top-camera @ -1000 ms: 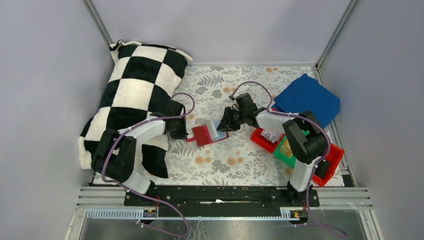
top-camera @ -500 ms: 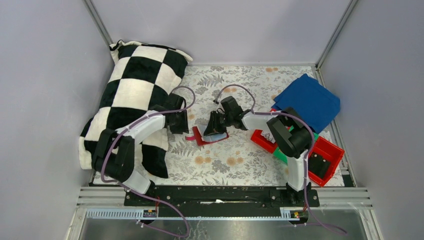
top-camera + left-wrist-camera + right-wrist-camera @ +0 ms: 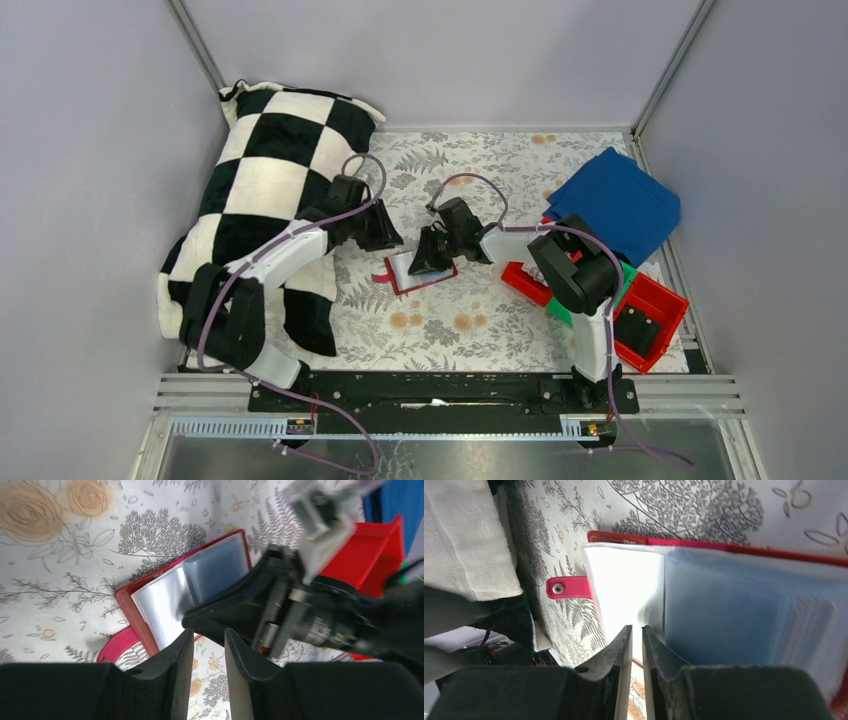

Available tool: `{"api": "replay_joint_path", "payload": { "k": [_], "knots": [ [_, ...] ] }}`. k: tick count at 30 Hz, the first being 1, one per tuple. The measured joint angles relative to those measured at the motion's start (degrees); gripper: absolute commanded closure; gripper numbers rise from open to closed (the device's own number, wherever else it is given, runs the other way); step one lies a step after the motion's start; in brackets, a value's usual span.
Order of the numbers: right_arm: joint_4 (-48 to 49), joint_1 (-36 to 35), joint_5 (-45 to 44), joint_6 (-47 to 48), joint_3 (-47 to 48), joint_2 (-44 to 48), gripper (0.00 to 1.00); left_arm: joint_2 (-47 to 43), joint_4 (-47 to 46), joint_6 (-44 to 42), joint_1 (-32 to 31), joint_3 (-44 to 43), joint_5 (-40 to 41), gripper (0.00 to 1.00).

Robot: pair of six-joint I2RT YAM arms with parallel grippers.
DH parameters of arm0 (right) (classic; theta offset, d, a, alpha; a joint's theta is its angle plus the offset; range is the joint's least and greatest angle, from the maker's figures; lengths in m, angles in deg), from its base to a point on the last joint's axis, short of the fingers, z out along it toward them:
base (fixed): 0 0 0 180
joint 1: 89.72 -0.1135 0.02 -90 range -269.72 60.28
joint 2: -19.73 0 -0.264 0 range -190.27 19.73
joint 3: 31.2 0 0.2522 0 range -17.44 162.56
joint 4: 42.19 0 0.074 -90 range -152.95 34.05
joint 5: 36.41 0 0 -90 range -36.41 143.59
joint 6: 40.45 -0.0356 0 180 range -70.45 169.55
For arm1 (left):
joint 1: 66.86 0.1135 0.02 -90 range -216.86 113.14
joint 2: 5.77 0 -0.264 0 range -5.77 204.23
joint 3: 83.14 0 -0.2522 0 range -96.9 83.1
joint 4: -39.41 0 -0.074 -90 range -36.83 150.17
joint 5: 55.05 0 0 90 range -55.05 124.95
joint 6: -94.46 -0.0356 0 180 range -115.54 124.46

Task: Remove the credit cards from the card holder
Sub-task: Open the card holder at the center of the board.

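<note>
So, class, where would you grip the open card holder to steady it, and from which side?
Probably the red cover's edge beside the snap tab, coming from the left. The card holder lies open, flat, the tab juts past the clear sleeves, and the right gripper crowds the other half.

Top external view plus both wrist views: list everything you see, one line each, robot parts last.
pillow: one, black-and-white checked, left side
card holder: one, dark red, lying open at the centre
credit cards: count unclear, pale blue-grey, inside the holder's clear sleeves
cloth: one, blue, back right
red bins: two, right side
green bin: one, between the red ones
table cover: one, floral print
left gripper: black, jaws slightly apart and empty, near the holder
right gripper: black, jaws nearly together over the sleeves
</note>
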Motion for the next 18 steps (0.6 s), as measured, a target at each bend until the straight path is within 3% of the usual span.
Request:
{"api": "replay_joint_path", "payload": {
  "k": [8, 18],
  "knots": [
    [-3.2, 0.0, -2.5, 0.1, -2.0, 5.0, 0.79, 8.1, -5.1, 3.9, 0.0, 4.4, -2.9, 0.69],
    [-5.7, 2.7, -10.4, 1.1, -3.2, 13.2, 0.59, 12.9, -6.2, 2.6, 0.0, 4.5, -2.1, 0.69]
  ]
}}
